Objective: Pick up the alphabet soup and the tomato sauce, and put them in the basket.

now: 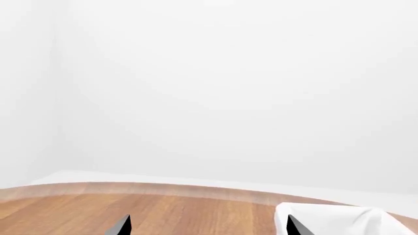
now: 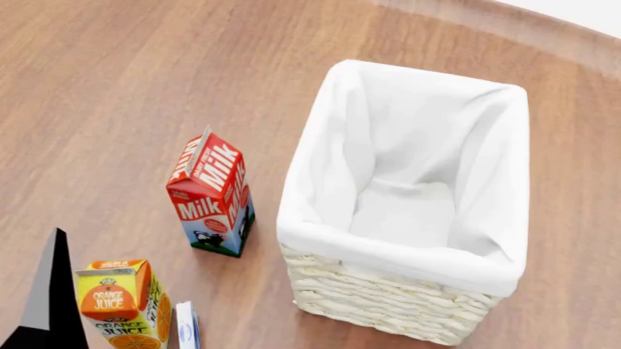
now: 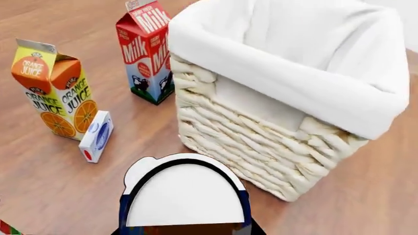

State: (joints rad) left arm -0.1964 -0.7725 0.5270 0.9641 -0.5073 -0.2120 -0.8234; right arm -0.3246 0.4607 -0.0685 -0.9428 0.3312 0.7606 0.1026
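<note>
The right gripper (image 3: 187, 230), jaws apparently closed on the upright alphabet soup (image 3: 183, 196), hangs short of the empty basket (image 3: 261, 122), which lies toward 12 o'clock, while the left gripper (image 1: 209, 227) gapes wide, holding nothing; tomato sauce unseen.

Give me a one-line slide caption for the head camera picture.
A cloth-lined wicker basket stands empty on a wooden table, with a milk carton and an orange juice carton beside it.
</note>
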